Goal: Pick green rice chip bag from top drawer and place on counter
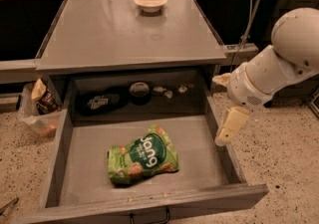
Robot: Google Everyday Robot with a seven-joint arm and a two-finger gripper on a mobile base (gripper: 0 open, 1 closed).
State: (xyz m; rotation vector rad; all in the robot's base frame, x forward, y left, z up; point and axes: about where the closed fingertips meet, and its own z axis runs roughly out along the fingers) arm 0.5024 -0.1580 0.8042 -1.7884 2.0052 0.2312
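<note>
The green rice chip bag (143, 155) lies flat on the bottom of the open top drawer (204, 151), a little left of its middle, label up. The counter (124, 34) spans above the drawer's back. My gripper (227, 133) hangs from the white arm (279, 63) over the drawer's right wall, pointing down, to the right of the bag and apart from it. It holds nothing that I can see.
A small cream bowl (150, 1) stands at the counter's far edge. Dark small items (139, 91) lie at the drawer's back. A brown-and-cream snack bag (42, 96) sits in a bin on the floor at left. A cable (249, 14) hangs at right.
</note>
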